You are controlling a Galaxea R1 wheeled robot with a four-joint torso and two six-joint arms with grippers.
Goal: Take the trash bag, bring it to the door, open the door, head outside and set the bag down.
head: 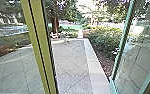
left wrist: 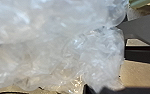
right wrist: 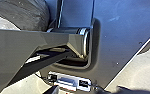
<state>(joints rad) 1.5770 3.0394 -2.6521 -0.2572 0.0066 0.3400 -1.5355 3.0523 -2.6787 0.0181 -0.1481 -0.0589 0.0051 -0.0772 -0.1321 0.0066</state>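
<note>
Large and close in the left wrist view is the trash bag, pale, see-through and crumpled. My left gripper is at the bag and appears shut on it; the bag covers much of the grip. In the right wrist view, grey plastic bulges behind the robot's jointed bar; I cannot tell if it is the same bag. The glass door, framed in green, stands swung open on the right of the head view. An olive-yellow post rises left of the opening.
Beyond the doorway lies a paved yard with a pale stone border along its right side. Bushes grow behind that border, and a tree trunk stands farther back. The post is close ahead on the left.
</note>
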